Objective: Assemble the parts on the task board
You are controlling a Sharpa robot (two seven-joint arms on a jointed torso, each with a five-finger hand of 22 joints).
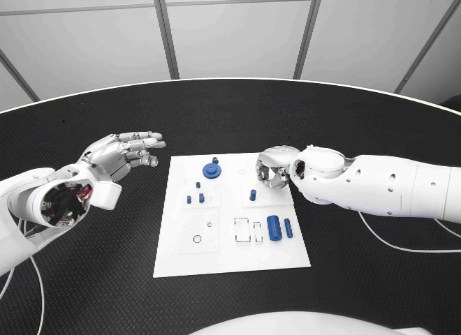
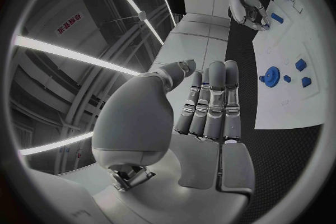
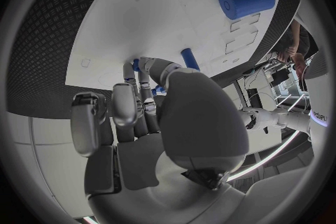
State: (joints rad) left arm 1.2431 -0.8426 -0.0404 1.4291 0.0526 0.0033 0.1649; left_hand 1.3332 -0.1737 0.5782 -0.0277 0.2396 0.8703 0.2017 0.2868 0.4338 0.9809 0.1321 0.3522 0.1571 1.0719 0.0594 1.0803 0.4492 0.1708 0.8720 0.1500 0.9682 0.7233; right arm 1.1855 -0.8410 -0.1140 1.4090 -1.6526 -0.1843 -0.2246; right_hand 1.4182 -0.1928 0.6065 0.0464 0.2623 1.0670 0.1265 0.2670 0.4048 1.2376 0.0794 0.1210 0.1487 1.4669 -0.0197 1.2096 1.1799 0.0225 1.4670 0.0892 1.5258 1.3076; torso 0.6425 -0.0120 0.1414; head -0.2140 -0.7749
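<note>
Just beside the curled right hand [image 1: 274, 169], an upright blue peg [image 1: 253, 195]; grip unclear.

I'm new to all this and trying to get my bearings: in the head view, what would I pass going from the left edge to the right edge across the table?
Left hand → task board → blue gear on the board → two blue cylinders lying on the board → right hand, partly over the board's right edge.
</note>
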